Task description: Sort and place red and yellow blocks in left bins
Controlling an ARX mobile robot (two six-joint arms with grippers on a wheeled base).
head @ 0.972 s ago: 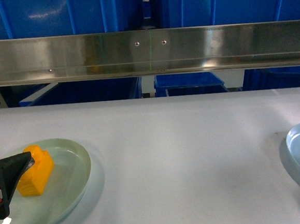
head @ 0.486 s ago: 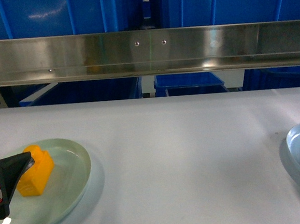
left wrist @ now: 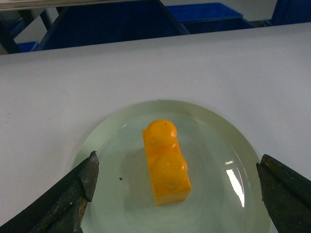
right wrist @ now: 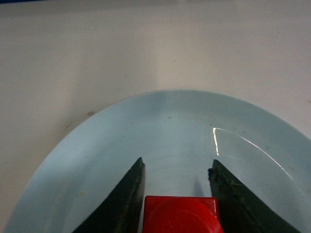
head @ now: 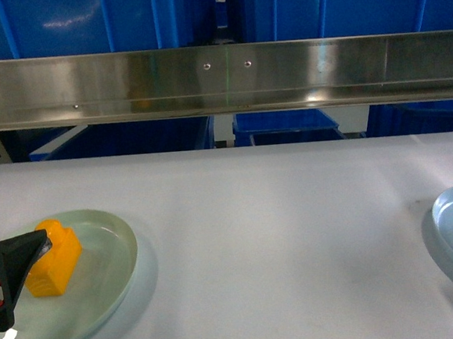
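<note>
Here, the scene by its parts:

Yellow block: the yellow block lies on the pale green plate, studs up, a little left of the plate's middle in the head view.

Left hand: the left hand is spread wide, one dark finger at the near left of the plate and the other at the near right. The block sits between them, touching neither in the left wrist view. In the head view the hand's dark tip overlaps the block's left side.

Red block: a red block sits between the fingers of the right hand, over the pale blue plate. Only its top edge shows at the near border.

Right hand: its two fingers flank the red block closely; whether they press on it cannot be told.

Table: the white table carries the green plate at the near left and the blue plate at the near right, well apart.

Bins: blue bins stand beyond the table's far edge, under a steel rail.
</note>
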